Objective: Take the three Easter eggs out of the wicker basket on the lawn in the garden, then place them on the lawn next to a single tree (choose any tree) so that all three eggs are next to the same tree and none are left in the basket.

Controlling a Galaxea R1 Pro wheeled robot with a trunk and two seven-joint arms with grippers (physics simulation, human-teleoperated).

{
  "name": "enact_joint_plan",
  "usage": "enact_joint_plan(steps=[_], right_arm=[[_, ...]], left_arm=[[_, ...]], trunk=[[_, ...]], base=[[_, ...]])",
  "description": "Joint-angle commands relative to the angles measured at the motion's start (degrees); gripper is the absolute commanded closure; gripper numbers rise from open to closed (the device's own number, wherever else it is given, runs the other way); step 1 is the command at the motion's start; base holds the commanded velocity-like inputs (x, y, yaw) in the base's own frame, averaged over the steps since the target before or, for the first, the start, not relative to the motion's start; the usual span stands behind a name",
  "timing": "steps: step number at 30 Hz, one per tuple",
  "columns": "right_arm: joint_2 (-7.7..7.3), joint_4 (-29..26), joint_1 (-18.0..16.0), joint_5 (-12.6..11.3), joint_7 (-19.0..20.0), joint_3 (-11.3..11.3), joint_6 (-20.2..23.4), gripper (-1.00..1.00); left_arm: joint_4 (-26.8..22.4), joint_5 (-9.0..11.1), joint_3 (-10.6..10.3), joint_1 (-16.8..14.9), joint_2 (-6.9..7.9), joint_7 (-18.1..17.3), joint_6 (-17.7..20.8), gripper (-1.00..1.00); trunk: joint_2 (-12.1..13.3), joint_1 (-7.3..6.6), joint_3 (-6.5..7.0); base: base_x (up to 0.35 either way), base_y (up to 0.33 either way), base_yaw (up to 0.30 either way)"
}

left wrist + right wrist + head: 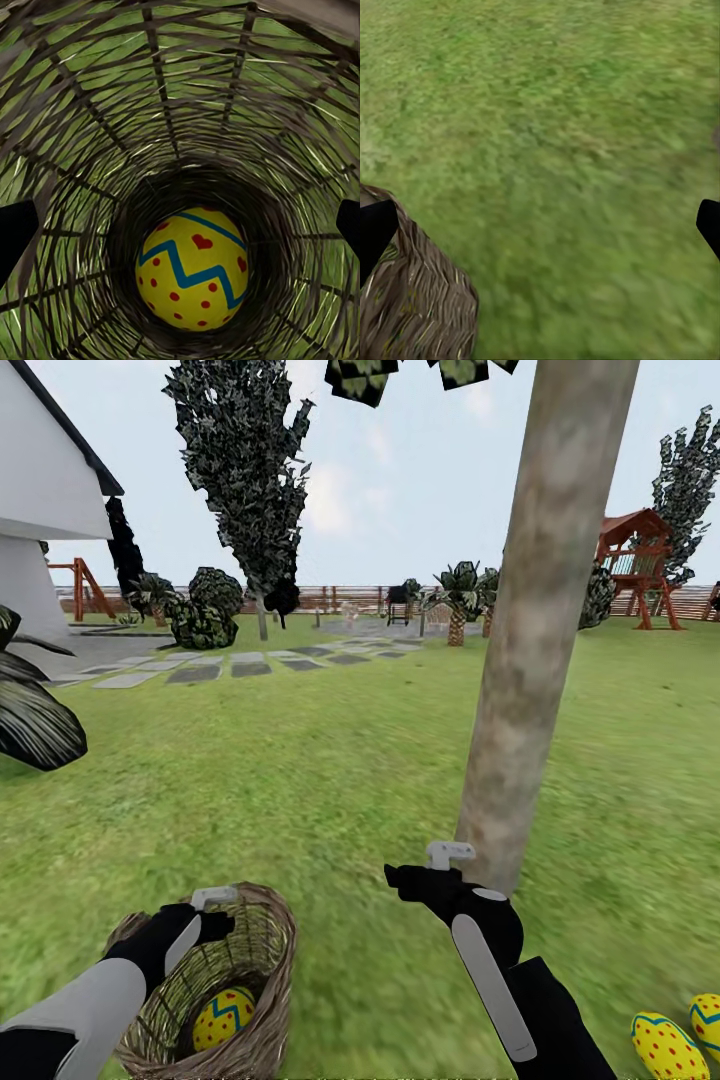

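Third egg [193, 270] remains in basket [262, 950], two eggs [668, 1047] beside tree [530, 660]; left claw [180, 229] spread inside basket, next descend and pinch egg

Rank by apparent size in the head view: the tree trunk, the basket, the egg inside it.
1. Tree trunk, largest.
2. Basket.
3. Egg, smallest.
The trunk stands farther away than the basket, so nearness does not make its lead unsure.
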Motion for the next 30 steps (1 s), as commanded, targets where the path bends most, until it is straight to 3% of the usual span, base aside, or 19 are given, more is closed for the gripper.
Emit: enact_joint_plan(steps=[1, 10, 30], right_arm=[[0.01, -0.1, -0.1, -0.6, -0.6, 0.1, 0.1, -1.00], [0.03, -0.1, -0.1, -0.6, -0.6, 0.1, 0.1, -1.00], [0.04, -0.1, -0.1, -0.6, -0.6, 0.1, 0.1, -1.00]], left_arm=[[-0.1, 0.6, -0.5, 0.0, 0.05, 0.4, 0.3, -1.00], [-0.1, 0.6, -0.5, 0.0, 0.04, 0.4, 0.2, -1.00], [-0.2, 0.6, -0.5, 0.0, 0.00, 0.5, 0.5, -1.00]], trunk=[[-0.4, 0.21, -0.24], [-4.1, 2.19, -1.86], [-4.3, 2.68, -6.07]], base=[[0.000, 0.000, 0.000], [0.000, 0.000, 0.000], [0.000, 0.000, 0.000]])
